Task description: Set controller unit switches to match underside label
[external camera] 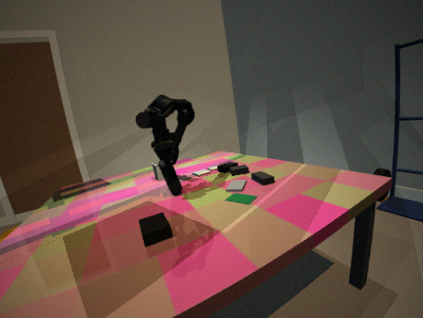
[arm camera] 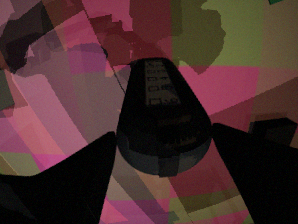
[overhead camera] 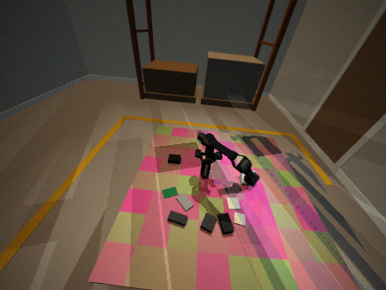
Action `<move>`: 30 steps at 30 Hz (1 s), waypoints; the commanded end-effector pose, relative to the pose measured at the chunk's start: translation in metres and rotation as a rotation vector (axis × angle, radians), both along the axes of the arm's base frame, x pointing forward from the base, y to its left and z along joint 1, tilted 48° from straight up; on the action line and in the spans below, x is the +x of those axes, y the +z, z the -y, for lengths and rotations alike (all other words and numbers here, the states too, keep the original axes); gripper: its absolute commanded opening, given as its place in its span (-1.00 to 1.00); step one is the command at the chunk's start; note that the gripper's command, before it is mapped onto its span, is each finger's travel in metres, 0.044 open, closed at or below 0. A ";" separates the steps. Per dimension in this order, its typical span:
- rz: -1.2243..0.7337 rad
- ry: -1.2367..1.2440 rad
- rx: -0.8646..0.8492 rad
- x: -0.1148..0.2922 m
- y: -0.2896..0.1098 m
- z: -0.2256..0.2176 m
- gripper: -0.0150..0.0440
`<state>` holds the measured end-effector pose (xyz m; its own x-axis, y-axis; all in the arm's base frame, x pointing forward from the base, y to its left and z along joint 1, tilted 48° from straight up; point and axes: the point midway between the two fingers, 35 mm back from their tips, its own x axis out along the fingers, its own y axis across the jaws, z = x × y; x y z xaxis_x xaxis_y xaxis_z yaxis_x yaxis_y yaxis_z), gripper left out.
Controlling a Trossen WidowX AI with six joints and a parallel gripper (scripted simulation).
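Note:
My gripper [arm camera: 164, 133] [overhead camera: 249, 179] is shut on the dark grey controller unit [arm camera: 162, 119] and grips it by its sides. In the wrist view the unit is tipped up, so its underside faces the camera. The label [arm camera: 160, 86] with its row of numbered squares shows there, but it is too dim and blurred to read. The switches are hidden on the far side. In the top view the gripper is low over the back middle of the chequered bench [overhead camera: 143, 260]. In the exterior view the arm [external camera: 167, 143] reaches down to the bench top.
A black box [overhead camera: 174, 159] [external camera: 154, 228] stands apart on the left. A green plate [overhead camera: 169, 192] [external camera: 241, 198], a grey plate [overhead camera: 185, 201] [external camera: 236, 185], several dark modules [overhead camera: 209, 222] [external camera: 262, 178] and two white plates [overhead camera: 233, 203] lie in front of the arm.

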<state>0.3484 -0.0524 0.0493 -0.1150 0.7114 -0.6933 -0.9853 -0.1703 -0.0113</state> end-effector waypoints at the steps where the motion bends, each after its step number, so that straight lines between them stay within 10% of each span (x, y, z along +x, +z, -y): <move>1: -0.014 0.005 0.020 -0.001 0.002 -0.012 0.65; 30: -0.014 0.005 0.021 -0.004 0.019 -0.029 0.65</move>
